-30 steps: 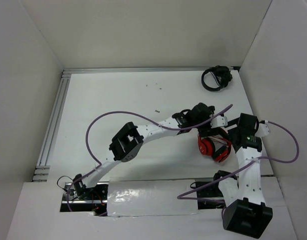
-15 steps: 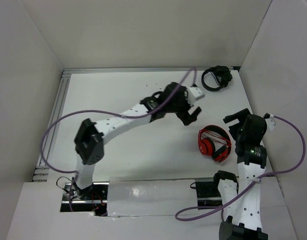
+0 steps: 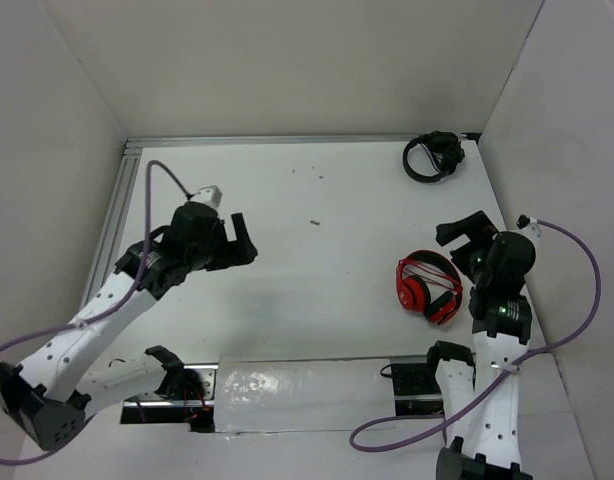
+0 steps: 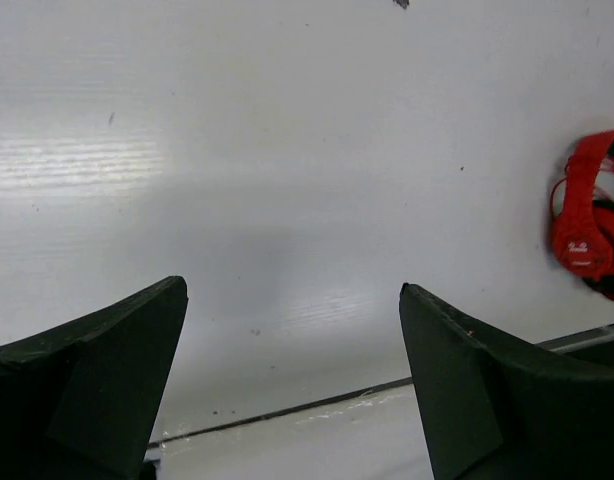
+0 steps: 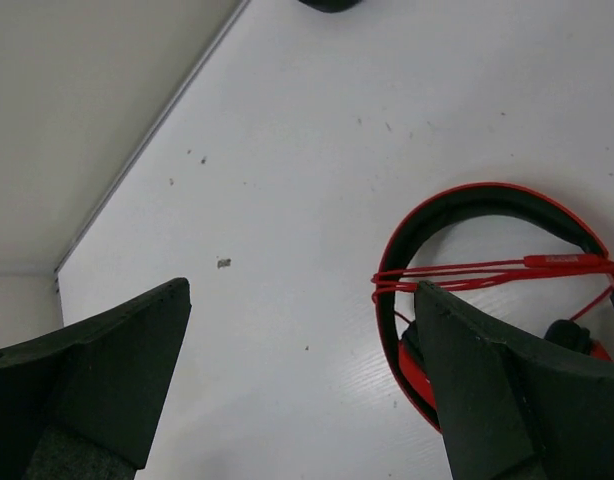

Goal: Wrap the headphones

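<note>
The red headphones (image 3: 427,287) lie flat on the white table at the right, with the thin red cable (image 5: 497,268) wound in several strands across the headband's arch. My right gripper (image 3: 465,228) hovers just beyond and to the right of them, open and empty. In the right wrist view the headphones (image 5: 487,195) sit beside the right finger, outside the open gripper (image 5: 304,288). My left gripper (image 3: 245,240) is far off over the table's left half, open and empty. The left wrist view has the headphones (image 4: 587,215) at its right edge, well away from the gripper (image 4: 292,288).
All-black headphones (image 3: 430,157) lie in the back right corner, their edge showing at the top of the right wrist view (image 5: 327,3). A metal rail (image 3: 112,240) runs along the table's left side. White walls close in the sides and back.
The left arm swung away from the headphones to the table's left side. The right gripper drew back from the headphones, which stay lying on the table.
</note>
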Robot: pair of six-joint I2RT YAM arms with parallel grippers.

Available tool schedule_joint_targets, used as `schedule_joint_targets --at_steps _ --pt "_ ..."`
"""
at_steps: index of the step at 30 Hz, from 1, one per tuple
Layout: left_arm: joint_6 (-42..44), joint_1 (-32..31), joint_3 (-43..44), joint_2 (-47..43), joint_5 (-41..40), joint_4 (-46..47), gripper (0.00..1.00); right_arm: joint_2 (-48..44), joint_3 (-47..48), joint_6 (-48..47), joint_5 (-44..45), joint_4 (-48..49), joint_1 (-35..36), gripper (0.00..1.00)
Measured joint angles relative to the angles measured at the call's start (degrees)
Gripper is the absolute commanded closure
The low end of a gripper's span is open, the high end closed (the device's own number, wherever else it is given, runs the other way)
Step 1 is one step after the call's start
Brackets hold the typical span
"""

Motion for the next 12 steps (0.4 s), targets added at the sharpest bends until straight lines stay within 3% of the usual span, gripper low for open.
schedule_joint_targets --at_steps 7,12 --pt "-10.3 2.1 -1.2 -10.9 -3.7 -7.4 0.01 -1.5 -0.3 -1.4 -5.6 4.2 1.2 0.00" --pt "-12.4 2.0 -4.1 -12.9 -4.6 -8.7 0.01 -0.9 -0.3 -2.4 -7.7 5.7 2.9 0.00"
